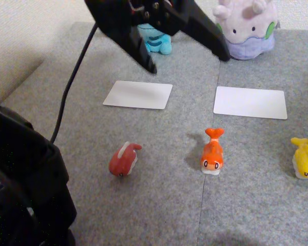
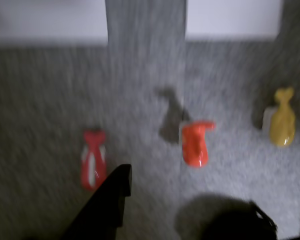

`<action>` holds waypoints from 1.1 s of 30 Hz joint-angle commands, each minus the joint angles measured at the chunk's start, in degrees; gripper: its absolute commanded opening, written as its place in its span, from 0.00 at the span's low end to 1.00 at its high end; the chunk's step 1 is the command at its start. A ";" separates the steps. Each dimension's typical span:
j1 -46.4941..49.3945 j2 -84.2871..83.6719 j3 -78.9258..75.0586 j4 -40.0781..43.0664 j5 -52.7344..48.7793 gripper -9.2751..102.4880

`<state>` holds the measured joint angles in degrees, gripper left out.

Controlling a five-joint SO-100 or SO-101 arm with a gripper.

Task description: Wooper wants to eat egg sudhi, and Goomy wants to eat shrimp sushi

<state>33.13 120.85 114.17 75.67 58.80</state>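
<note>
High above the mat, my pincer (image 1: 187,59) hangs spread wide, holding nothing; beneath it, nearer me, stands the shrimp sushi (image 1: 213,152).

- No text, label, brand, number or sign is showing in a readable way in either view
- The two white cards (image 1: 138,95) (image 1: 250,102) on the grey mat (image 1: 159,205) are showing blank faces
</note>
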 commanded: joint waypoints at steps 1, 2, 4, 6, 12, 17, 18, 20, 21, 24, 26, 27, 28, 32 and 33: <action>7.65 1.14 -0.62 2.02 -5.71 0.44; 10.28 0.70 -0.79 1.23 -7.29 0.44; 14.50 -0.35 -0.79 -2.55 -10.90 0.44; 17.93 -2.20 -0.79 -6.15 -13.80 0.44; 24.43 -13.45 -6.50 -10.99 -18.63 0.44; 25.22 -32.08 -25.14 -3.34 -18.63 0.44; 25.22 -36.21 -29.27 -1.14 -18.63 0.44; 25.05 -44.12 -37.27 2.72 -18.63 0.44; 24.96 -47.90 -41.13 4.66 -18.63 0.44; 24.35 -57.57 -51.33 9.49 -18.63 0.44; 24.26 -62.75 -57.22 11.25 -18.63 0.44; 24.26 -65.04 -59.77 11.87 -18.63 0.44; 24.26 -66.97 -62.23 12.22 -18.63 0.44; 24.26 -73.56 -68.82 12.57 -18.81 0.43; 24.26 -74.88 -69.61 12.57 -19.07 0.42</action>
<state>57.30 47.37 48.78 87.98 40.17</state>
